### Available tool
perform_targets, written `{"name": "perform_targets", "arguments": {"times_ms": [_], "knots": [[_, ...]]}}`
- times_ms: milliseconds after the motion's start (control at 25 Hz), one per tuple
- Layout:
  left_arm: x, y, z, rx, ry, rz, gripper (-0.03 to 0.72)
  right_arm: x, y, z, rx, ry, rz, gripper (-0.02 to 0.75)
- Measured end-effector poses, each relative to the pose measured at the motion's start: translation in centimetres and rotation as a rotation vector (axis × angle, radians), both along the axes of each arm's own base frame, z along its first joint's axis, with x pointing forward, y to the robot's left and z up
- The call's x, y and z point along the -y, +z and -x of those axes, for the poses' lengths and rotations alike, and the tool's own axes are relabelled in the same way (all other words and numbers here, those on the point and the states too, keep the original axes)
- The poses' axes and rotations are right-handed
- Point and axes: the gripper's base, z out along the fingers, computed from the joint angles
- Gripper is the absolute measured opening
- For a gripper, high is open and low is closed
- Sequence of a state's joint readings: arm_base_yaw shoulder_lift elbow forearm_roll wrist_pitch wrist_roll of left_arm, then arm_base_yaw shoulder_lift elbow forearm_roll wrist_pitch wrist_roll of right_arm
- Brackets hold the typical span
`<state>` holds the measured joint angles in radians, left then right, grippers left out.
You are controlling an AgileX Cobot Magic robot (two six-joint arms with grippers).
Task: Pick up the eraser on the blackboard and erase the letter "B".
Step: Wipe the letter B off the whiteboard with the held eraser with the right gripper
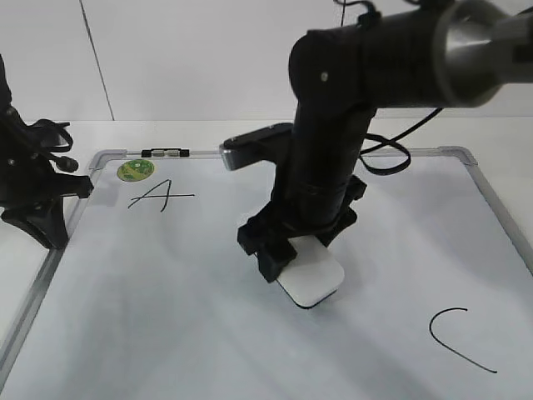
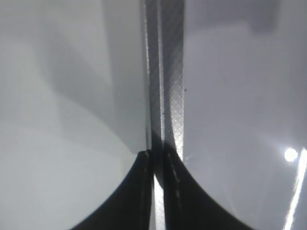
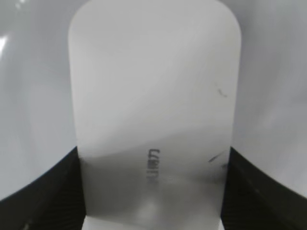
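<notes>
White eraser (image 1: 311, 278) sits clenched between the right gripper (image 1: 287, 250) fingers, pressed flat mid-blackboard (image 1: 166, 317) for wiping; left gripper (image 2: 157, 191) fingers clenched empty.

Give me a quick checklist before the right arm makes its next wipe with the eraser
1. Right gripper grip on the eraser: ok, a finger on each long side.
2. Eraser flat on the blackboard: cannot tell, its far end sits under the gripper.
3. Letter "B" visible: cannot tell, none shows; the arm may cover it.
4. Letter A and letter C clear of the eraser: ok, both apart from it.
5. Left gripper out of the way: ok, shut, at the board's left frame.
</notes>
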<state>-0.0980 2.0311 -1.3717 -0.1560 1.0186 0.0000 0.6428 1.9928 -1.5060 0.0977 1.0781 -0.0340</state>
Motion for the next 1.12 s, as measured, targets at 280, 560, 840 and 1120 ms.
{"name": "perform_targets", "arguments": {"times_ms": [280,560,840,1120], "knots": [[0.0,0.0,0.0,0.000,0.000,0.000,0.021,1.4,2.2,1.9,0.133,0.030,-0.095,0.560],[0.0,0.0,0.0,0.000,0.000,0.000,0.021,0.7,1.1,1.7,0.153,0.038,-0.167,0.560],[0.0,0.0,0.0,0.000,0.000,0.000,0.021,0.7,-1.9,1.8,0.038,0.047,-0.092,0.560],[0.0,0.0,0.0,0.000,0.000,0.000,0.021,1.0,-2.7,1.9,0.005,0.066,-0.037,0.560]]}}
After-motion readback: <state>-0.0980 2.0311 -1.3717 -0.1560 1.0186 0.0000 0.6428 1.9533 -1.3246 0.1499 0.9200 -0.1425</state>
